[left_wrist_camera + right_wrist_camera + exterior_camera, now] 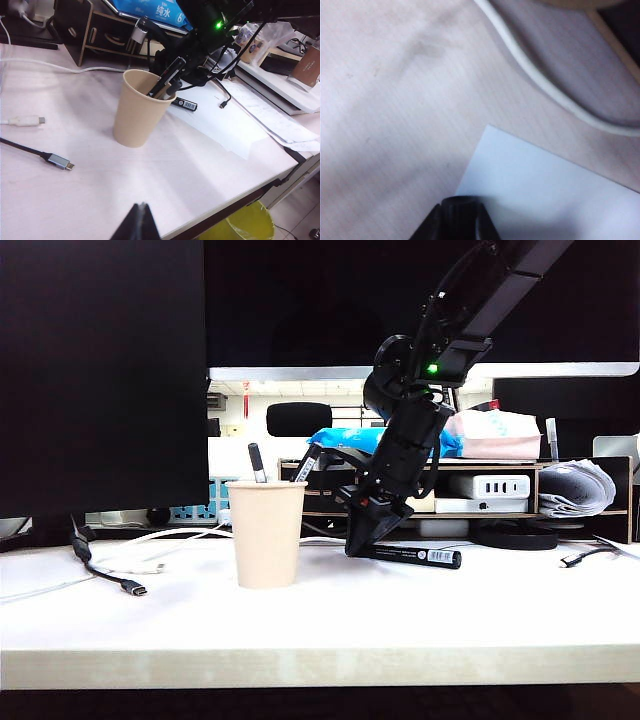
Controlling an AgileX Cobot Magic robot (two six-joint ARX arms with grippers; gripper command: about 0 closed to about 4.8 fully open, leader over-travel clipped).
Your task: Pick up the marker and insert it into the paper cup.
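Black, light and stiff, the marker (415,556) lies right of the paper cup (266,533); the right gripper (362,543) pinches its cupward end (slippery barrel). The left gripper (137,225) is pressed together, empty, well off the cup.

Right tool (362,545) lowered, apparently closed, left tool (137,222) raised

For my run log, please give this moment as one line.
right end effector: shut on marker | marker: on table | cup: upright | left end effector: away, idle
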